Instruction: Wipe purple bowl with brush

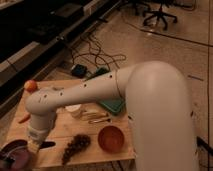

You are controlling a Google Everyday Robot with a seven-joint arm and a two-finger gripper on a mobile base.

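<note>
Your gripper (35, 141) hangs from the white arm (75, 92) just right of the purple bowl (14, 153), close over its right rim. It is shut, but you cannot tell whether it grips anything. The brush (47, 145) sits just right of the purple bowl, at the gripper, with its black handle pointing away from the bowl. Farther right of the purple bowl lie the grapes (76, 145), then the orange bowl (111, 138).

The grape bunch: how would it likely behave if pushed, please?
The grape bunch looks lumpy and clustered, so it would probably drag, not roll, and may flex. It lies flat, so tipping seems unlikely. The gripper is by the purple bowl.
</note>
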